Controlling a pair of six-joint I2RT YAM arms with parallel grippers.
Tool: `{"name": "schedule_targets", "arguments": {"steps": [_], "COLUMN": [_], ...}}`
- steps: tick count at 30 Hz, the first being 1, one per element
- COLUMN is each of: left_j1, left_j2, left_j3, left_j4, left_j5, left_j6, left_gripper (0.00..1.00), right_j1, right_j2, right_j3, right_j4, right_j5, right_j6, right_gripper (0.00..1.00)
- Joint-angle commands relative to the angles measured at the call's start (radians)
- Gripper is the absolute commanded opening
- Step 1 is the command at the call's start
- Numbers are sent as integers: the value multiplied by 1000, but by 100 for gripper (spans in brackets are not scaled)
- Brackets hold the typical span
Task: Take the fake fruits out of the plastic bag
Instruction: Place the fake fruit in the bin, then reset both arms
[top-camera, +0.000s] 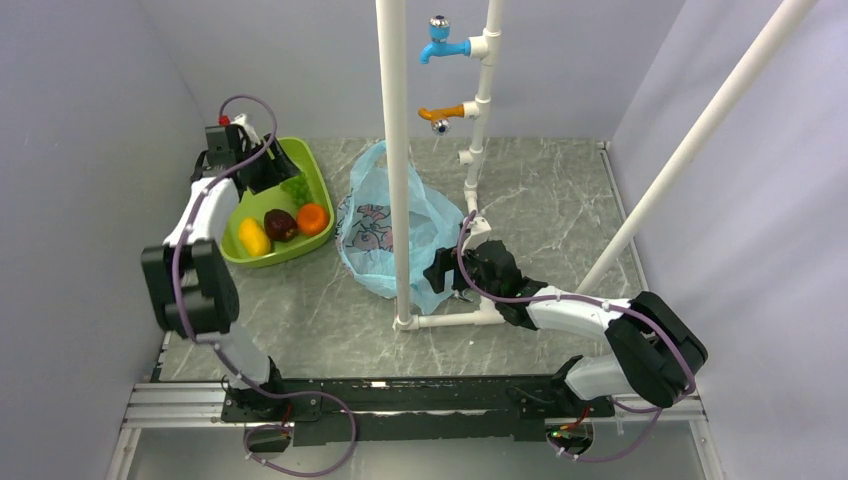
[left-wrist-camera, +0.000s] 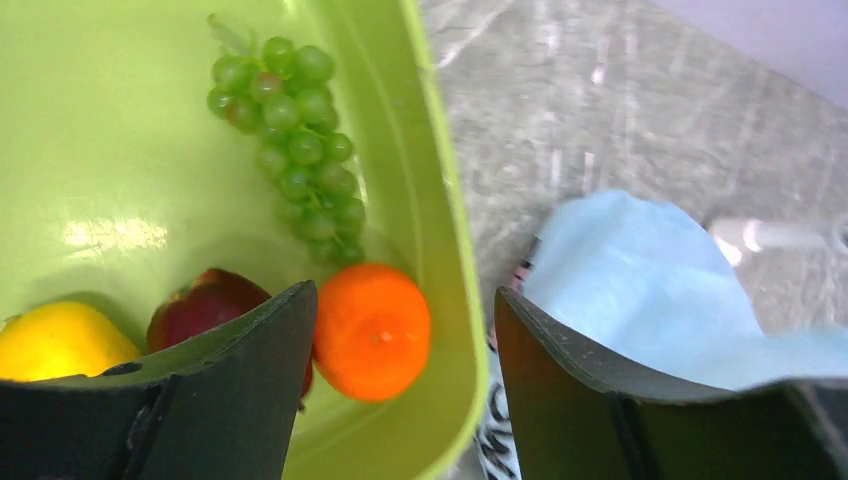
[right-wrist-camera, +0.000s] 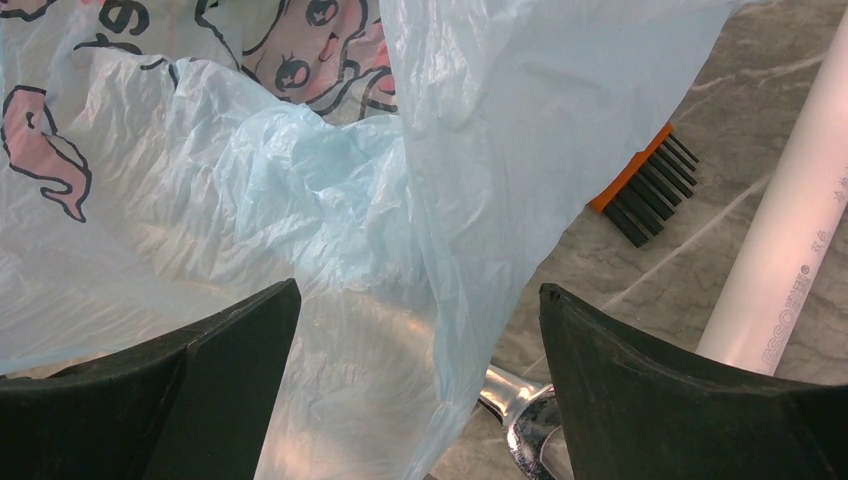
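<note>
Low and stretched forward, the right gripper (right-wrist-camera: 420, 300) stands spread at the near edge of the bag (top-camera: 372, 262), pinching nothing, probably placed to steady it. Farther off, the yellow fruit (top-camera: 254, 237), red fruit (top-camera: 281, 224), orange (top-camera: 312, 217) and grapes (top-camera: 296, 187) lie in the green tray (left-wrist-camera: 445, 215), outside the bag. The left gripper (left-wrist-camera: 405, 300) hangs above them, arm outstretched, spread and empty.

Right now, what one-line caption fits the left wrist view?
Left gripper open over lime-green tray holding grape bunch, orange, dark red fruit and yellow fruit; plastic bag beside it.

light: bright, even | shadows: soft | glare: tray (left-wrist-camera: 110, 235) | blur: plastic bag (left-wrist-camera: 640, 290), left wrist
</note>
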Motion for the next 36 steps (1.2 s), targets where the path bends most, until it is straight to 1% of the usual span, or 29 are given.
{"name": "schedule_targets", "arguments": {"steps": [1, 2, 4, 7, 9, 11, 15, 16, 18, 24, 29, 36], "left_j1": [-26, -38, -68, -121, -147, -147, -148, -148, -148, -148, -148, -148], "left_j2": [-241, -297, -414, -578, -670, -751, -917, -949, -1006, -1125, -1223, -1399], "left_j3": [-145, -199, -312, -456, -519, -547, -573, -573, -568, -524, -500, -515], "left_j4": [0, -4, -5, -27, -78, -141, -233, -249, -271, -332, -350, -239], "left_j5": [102, 116, 133, 176, 170, 167, 165, 165, 164, 142, 124, 136], "left_j6": [101, 112, 126, 156, 184, 202, 213, 211, 203, 179, 154, 49], "left_gripper": [71, 71, 76, 77, 79, 79, 87, 96, 99, 99, 99, 99], "right_j1": [-1, -3, -2, -3, -2, -2, -2, -2, -2, -3, -1, -2], "right_j2": [-23, -20, -18, -16, -12, -16, -61, -72, -102, -228, -356, -555], "right_j3": [-4, -2, -2, -5, 3, 28, 76, 90, 117, 205, 294, 476], "right_j4": [61, 60, 57, 62, 49, 11, -61, -85, -142, -344, -548, -853], "right_j5": [15, 17, 19, 20, 17, 11, 13, 18, 35, 87, 124, 144], "right_j6": [-17, -19, -22, -26, -29, -35, -30, -28, -25, -41, -73, -86], "right_gripper": [93, 93, 93, 93, 94, 95, 99, 99, 99, 99, 99, 99]}}
